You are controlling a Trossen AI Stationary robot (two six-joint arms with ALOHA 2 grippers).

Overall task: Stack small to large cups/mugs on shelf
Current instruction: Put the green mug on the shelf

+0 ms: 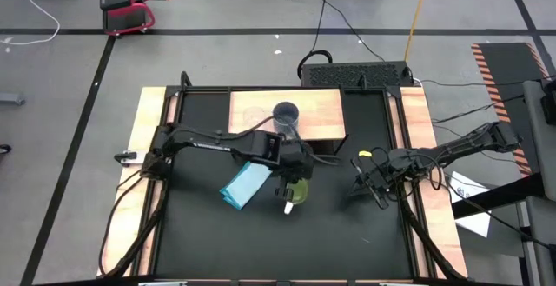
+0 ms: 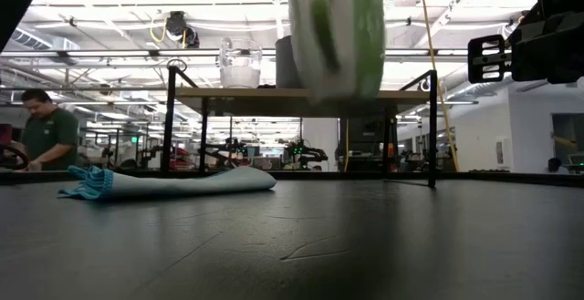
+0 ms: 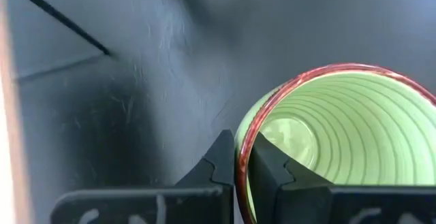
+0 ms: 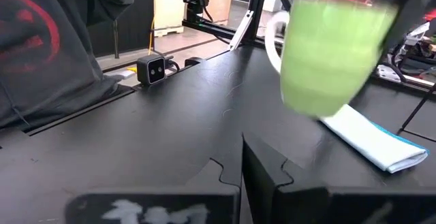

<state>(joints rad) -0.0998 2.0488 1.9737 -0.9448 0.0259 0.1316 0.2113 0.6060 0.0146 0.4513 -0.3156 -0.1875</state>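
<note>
Holding the lime-green mug (image 1: 297, 190) by its rim, my left gripper (image 3: 242, 173) has one finger inside the wall and one outside, clamped on it (the rim shows a reddish edge in the left wrist view). The mug hangs clear of the black table (image 1: 208, 242), w/ its white handle (image 4: 274, 37) seen in the right wrist view.

Left to right in the high view:
- Left arm reaches from the table's left edge toward centre.
- Light blue folded cloth (image 1: 244, 184) lies flat on the table, just beside the mug on its left.
- Mug is near the table's centre, in front of the shelf (image 1: 326, 112) and apart from it.
- Shelf is at the table's far side. On it stands the grey-blue mug (image 1: 286, 115), approx. mid-board; the clear glass cup (image 2: 240, 63) stands to its left, well visible in the low view.
- My right gripper (image 1: 380, 197) waits near the table's right side, fingers pressed together, nothing between them.

In the low view a person (image 2: 41, 131) in a green top shows in the room beyond, at the far left.
</note>
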